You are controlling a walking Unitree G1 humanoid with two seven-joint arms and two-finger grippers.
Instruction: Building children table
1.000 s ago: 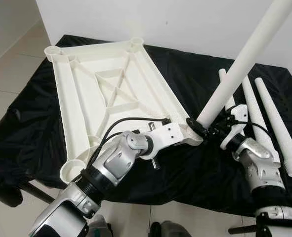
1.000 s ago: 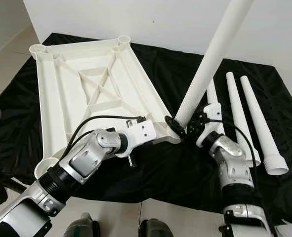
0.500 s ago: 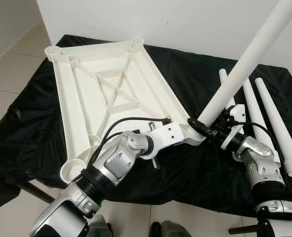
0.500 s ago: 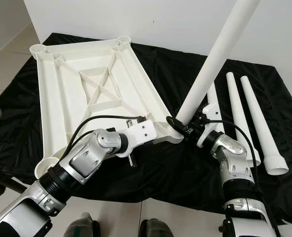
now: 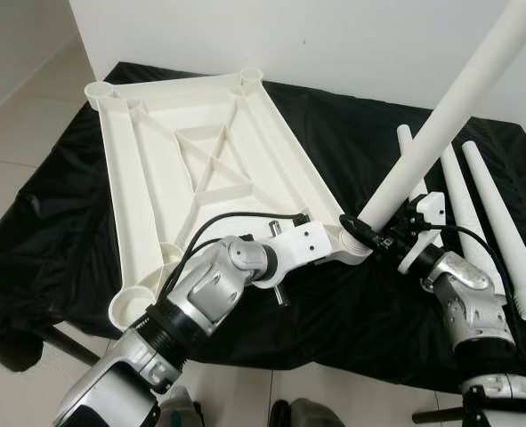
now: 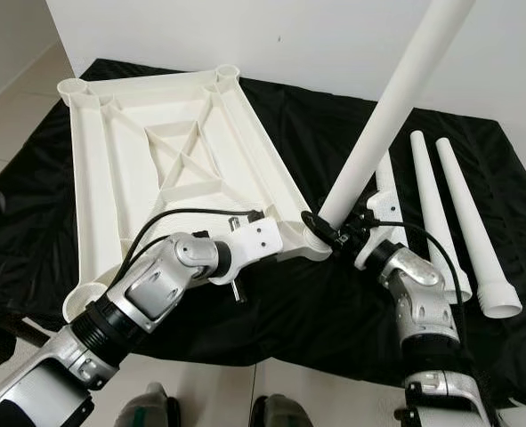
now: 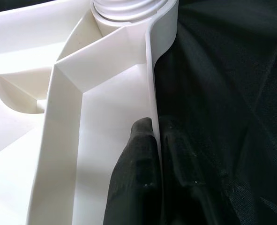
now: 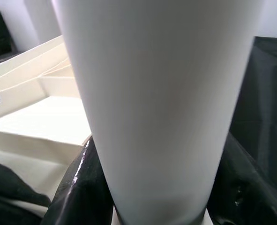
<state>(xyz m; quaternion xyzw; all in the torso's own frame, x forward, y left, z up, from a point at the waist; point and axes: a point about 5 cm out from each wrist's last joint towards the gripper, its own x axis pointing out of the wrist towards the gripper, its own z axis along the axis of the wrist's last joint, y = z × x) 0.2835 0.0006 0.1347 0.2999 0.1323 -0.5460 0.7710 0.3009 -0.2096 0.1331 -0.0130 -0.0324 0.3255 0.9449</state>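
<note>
Closest to the camera, the left end effector [image 7: 156, 154] is pinched onto the short side rim of the white ribbed plastic tabletop [image 5: 200, 169], one black finger [image 7: 136, 178] inside the rim wall and the other outside it against the black cloth [image 5: 58, 222], so it's clamped on that edge right near the tabletop's near right corner. That tabletop lies upside down, ribs facing up, with round leg sockets at its corners, spread over the black cloth that covers the table. Just to the right, the right end effector [image 5: 376, 236] is gripping the bottom end of a long white plastic tube leg [image 5: 449, 107], fingers wrapped around either side of it. The leg tilts up and away to the right, running out of the top of the head views, and its lower end sits right at the corner socket [image 5: 352, 242] of the tabletop; can't tell from here if it's actually seated in the socket or just touching the rim. Farther back on the right, three more white tapered plastic legs [image 5: 503, 236] lie side by side on the cloth, well apart from the tabletop. Behind it all is a plain white wall [image 5: 316, 36], with pale floor tiles [image 5: 22, 98] off to the left.
</note>
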